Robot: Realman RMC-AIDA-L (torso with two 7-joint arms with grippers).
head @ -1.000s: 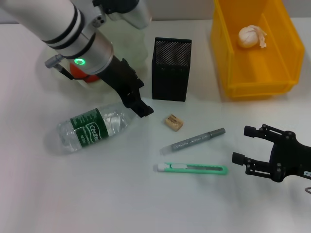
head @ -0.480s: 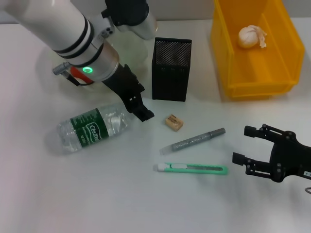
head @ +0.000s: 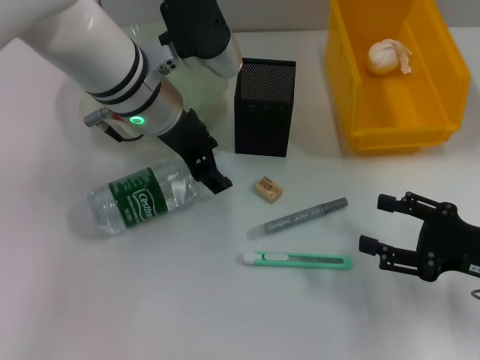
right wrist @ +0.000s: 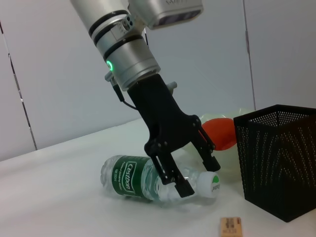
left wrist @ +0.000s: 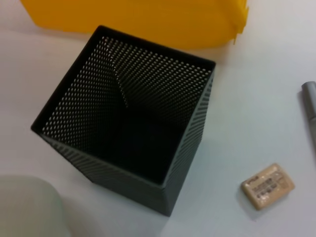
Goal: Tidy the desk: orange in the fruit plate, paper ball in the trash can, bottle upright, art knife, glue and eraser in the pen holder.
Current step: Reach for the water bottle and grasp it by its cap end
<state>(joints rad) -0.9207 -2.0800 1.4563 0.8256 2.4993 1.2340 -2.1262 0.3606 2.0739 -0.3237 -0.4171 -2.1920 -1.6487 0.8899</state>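
Straddling bottle (head: 142, 199) neck: left gripper (head: 212, 171)

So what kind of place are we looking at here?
Probably an indoor desk or lab workspace: a plain white tabletop holding a black mesh pen holder, a bright yellow plastic bin and a mint-green utility knife.

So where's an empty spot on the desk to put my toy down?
Bare desk lies along the near edge, below the bottle and art knife. It is crowded in the middle, around the eraser, glue and pen holder.
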